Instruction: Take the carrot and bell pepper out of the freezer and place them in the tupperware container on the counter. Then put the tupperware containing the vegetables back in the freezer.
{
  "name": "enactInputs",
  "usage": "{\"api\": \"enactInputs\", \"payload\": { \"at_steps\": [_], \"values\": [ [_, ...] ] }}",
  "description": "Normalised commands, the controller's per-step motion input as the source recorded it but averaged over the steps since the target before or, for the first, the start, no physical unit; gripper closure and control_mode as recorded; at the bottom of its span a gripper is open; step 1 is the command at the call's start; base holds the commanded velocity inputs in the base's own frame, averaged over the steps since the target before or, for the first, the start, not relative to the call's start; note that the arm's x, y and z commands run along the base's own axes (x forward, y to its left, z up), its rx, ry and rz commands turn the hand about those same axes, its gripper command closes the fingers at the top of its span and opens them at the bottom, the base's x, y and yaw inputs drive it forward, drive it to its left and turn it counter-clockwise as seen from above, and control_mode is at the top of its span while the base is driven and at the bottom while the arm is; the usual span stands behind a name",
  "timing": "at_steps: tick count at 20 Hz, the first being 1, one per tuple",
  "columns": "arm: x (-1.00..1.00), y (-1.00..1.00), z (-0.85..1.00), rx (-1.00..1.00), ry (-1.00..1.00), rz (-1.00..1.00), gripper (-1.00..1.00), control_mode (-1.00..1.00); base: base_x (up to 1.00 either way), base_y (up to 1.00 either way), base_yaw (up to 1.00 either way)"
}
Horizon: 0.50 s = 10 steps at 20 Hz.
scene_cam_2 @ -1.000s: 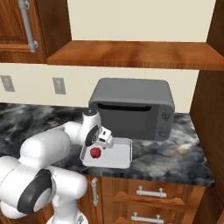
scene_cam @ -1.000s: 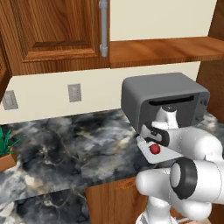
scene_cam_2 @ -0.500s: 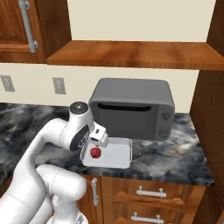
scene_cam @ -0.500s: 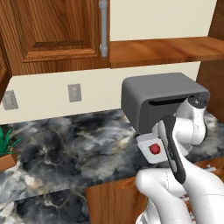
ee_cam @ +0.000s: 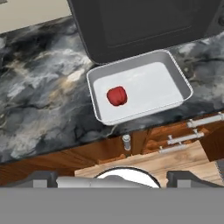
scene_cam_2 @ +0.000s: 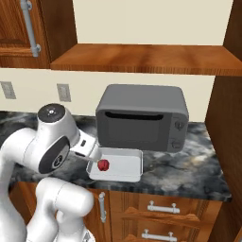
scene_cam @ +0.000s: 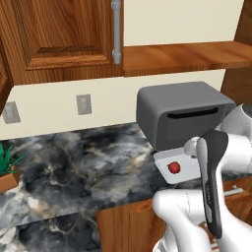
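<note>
The marbled surface carries the toaster oven; touching its front lies the tupperware container, long axis parallel to the surface's edge; the bell pepper sits inside, toward one end; the hand hangs above and back, fingers spread apart, empty

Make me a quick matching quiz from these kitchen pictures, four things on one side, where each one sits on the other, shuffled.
Things:
1. bell pepper
2. tupperware container
3. toaster oven
4. potted plant

Places:
A. at the counter's far left
B. at the counter's front edge, above the drawers
C. inside the white tray
D. against the wall, under the wooden shelf

Pairs: 1-C, 2-B, 3-D, 4-A
</note>
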Motion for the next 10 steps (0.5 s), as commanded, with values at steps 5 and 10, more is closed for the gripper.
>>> {"api": "enactInputs", "payload": {
  "at_steps": [5, 10],
  "values": [
    [-0.72, 0.30, 0.54, -0.05, -0.20, 0.00, -1.00, -1.00, 0.00, 0.00, 0.00],
    [-0.59, 0.26, 0.05, -0.03, -0.23, 0.00, -1.00, -1.00, 0.00, 0.00, 0.00]
  ]
}}
